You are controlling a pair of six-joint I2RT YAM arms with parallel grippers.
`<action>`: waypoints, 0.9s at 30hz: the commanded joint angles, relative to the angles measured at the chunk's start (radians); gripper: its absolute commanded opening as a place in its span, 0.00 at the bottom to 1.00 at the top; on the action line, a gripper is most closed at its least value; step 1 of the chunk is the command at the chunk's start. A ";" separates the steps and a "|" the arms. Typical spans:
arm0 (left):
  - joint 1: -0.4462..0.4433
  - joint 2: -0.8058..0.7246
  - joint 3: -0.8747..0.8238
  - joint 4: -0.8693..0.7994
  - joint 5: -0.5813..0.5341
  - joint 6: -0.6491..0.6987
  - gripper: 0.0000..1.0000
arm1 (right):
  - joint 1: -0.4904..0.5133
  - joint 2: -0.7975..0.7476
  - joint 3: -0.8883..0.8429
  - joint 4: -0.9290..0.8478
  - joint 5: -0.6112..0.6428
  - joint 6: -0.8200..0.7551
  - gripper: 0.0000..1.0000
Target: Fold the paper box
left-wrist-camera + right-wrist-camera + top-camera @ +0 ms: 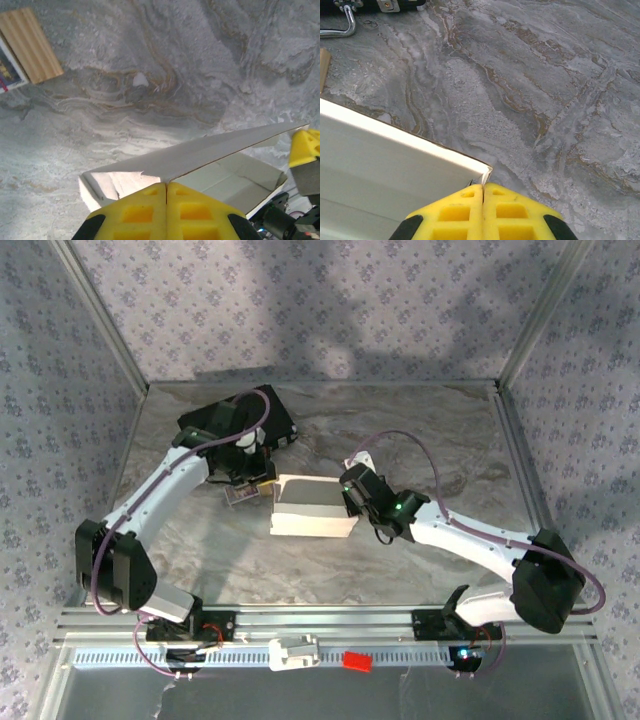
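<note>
The box (315, 508) lies near the middle of the table (440, 440), partly formed, with one long flap raised and the tray open beneath it. It is thin white card, so it is probably very light and will slide on the smooth marble-patterned top if pushed from one side only. The panels look stiff along their length but should give at the creases, and a hard pinch could dent an edge or tear a tab. The edges and corners of the flaps look like the best places to hold, with each side steadied against the other.

The left gripper (166, 184) is at the box's left end, its yellow fingers pressed together where the raised flap's edge meets their seam, apparently pinching it. The right gripper (483, 186) is at the right end, fingers likewise together, with a corner of the card curling into the seam. Both arms reach in from the near edge with elbows out, and the wrists face each other across the box.

A small card (243, 496) lies just left of the box, and a black case (282, 416) sits far left.
</note>
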 commanded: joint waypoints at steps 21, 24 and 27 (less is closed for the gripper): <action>-0.196 -0.297 -0.101 0.059 0.089 0.206 0.43 | 0.020 -0.004 -0.013 0.007 -0.037 0.015 0.00; -0.319 -0.307 -0.148 0.009 0.142 0.230 0.31 | 0.016 -0.007 -0.014 0.006 -0.035 0.015 0.00; -0.398 -0.336 -0.232 0.078 0.204 0.183 0.28 | 0.013 -0.013 -0.012 0.004 -0.041 0.010 0.00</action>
